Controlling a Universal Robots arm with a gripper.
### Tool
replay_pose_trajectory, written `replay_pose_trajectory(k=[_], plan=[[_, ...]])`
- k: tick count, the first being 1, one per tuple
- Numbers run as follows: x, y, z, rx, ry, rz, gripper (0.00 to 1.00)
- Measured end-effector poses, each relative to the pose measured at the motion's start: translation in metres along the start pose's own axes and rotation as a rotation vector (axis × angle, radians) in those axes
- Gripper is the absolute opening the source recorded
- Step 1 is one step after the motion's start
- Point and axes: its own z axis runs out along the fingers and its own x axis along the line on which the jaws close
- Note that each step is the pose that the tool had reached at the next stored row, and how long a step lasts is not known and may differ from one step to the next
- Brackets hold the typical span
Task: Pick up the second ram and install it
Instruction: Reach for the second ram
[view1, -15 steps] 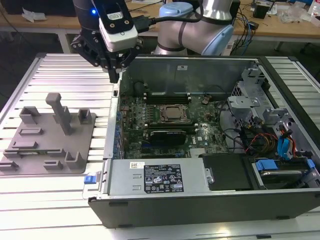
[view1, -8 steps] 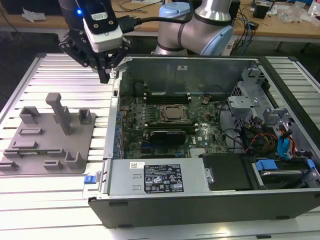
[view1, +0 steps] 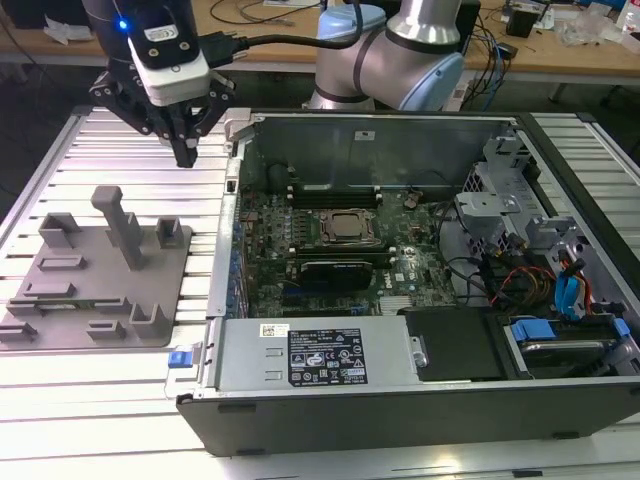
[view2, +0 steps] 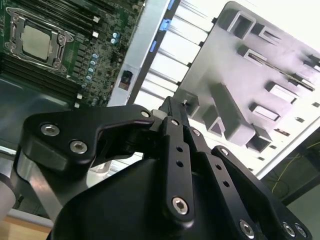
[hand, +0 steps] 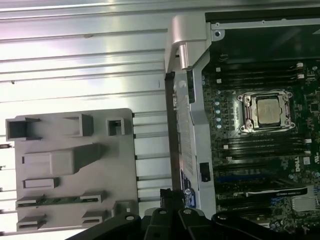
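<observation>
In the exterior view, the end effector (view1: 187, 155) hangs above the ribbed surface (view1: 100, 400), beside the outer wall of the open computer case (view1: 400, 130). Its fingers come together to a point and look closed with nothing between them. The grey holder tray (view1: 150, 290) lies at about 7 o'clock from it, well apart. A thin dark-green strip standing on its long edge near the tray's front edge is, as far as I can tell, the second ram (view1: 78, 303). Inside the case, the processor socket (view1: 345, 228) sits at about 4 o'clock from the end effector.

In the second wrist view, the fingers (view2: 172, 107) meet above the gap between the tray (view2: 235, 60) and the motherboard (view2: 60, 75).

In the first wrist view, the second ram (hand: 60, 200) stands on its long edge in the tray (hand: 100, 165), held between two small grey brackets. The end effector (hand: 170, 197) is beside the tray's edge, apart from the stick. The motherboard (hand: 260, 160) is on its other side.
</observation>
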Motion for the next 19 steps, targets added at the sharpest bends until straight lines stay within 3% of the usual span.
replay_pose_trajectory(k=[3,5,13,19], plan=[[0.0131,-0.001,0.0013,-0.0001,-0.0001,0.0,0.08],[0.0174,-0.0014,0.0021,-0.0001,0.0,0.0,0.08],[0.0588,-0.0048,0.0097,-0.0001,0.0,0.0,0.08],[0.0843,-0.0071,0.0167,0.0,-0.0001,0.0,0.08]])
